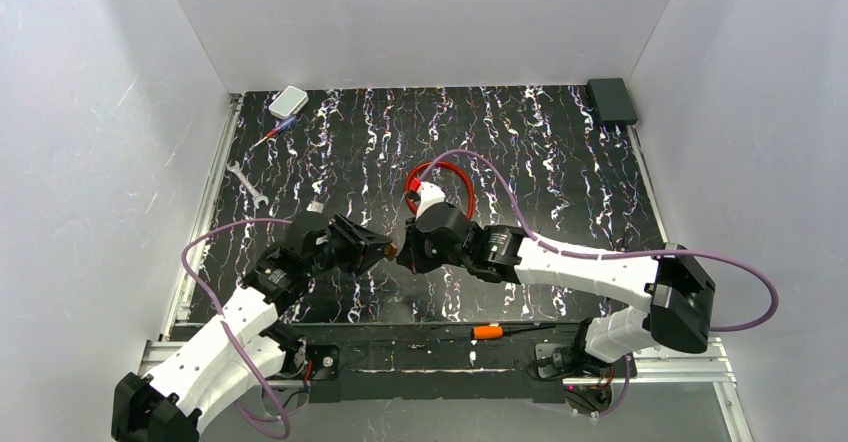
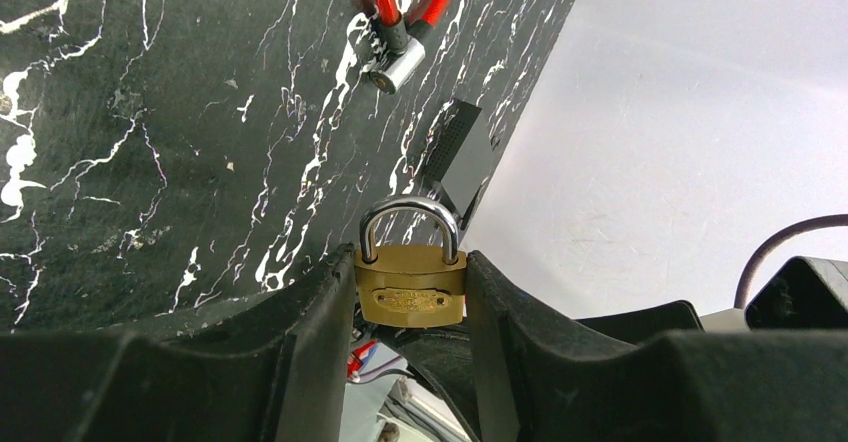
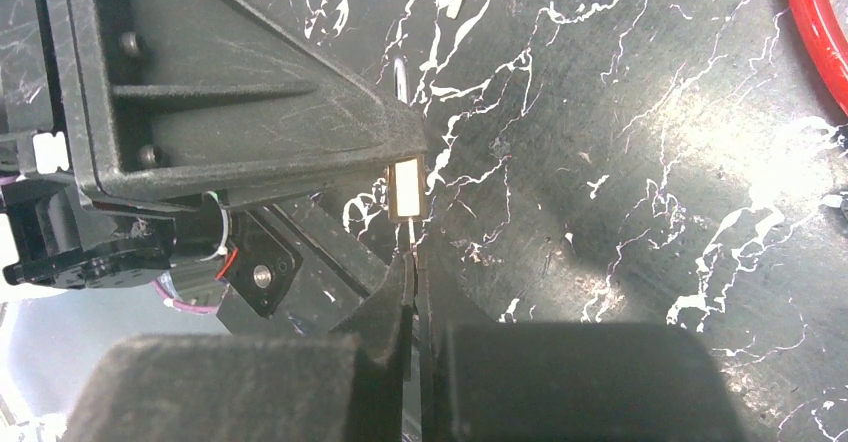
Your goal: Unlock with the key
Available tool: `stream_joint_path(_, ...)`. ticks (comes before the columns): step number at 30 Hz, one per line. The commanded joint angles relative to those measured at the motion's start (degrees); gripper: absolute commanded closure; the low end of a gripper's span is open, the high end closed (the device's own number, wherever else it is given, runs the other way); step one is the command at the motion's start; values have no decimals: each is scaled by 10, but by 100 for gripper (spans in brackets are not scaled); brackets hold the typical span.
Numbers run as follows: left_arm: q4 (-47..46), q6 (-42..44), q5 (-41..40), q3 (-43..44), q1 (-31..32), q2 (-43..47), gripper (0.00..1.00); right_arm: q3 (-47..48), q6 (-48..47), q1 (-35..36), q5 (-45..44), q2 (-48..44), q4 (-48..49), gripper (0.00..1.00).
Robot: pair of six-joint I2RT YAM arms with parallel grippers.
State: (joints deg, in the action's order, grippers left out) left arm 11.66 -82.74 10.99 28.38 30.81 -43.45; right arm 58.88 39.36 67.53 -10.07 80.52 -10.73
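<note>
Top cam: fixed, high behind the arm bases [image 1: 318, 360], looks down and forward, whole table [image 1: 560, 152] in frame, far off. Left wrist cam: behind the left fingers [image 2: 300, 352], close-in, aimed along them toward the right side, brass padlock [image 2: 411, 287] centred. Right wrist cam: same mount, tighter, aimed leftward at the padlock and the key [image 3: 411, 232]. All three catch the red cable lock [image 1: 443, 165].

White shells, black joints and lilac cables [image 1: 775, 299] mark the left arm [image 1: 215, 342] and right arm [image 1: 590, 260]; the left pincer [image 2: 410, 262] and right pincer [image 3: 415, 262] are scuffed black.
</note>
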Motion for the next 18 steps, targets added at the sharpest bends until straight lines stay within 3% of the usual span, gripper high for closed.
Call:
stream_joint_path(1, 5, 9, -3, 6, 0, 14, 100, 39, 23, -2, -5, 9, 11, 99)
stream_joint_path(18, 1, -6, 6, 0, 0, 23, 100, 32, 8, -5, -9, 10, 48, 99)
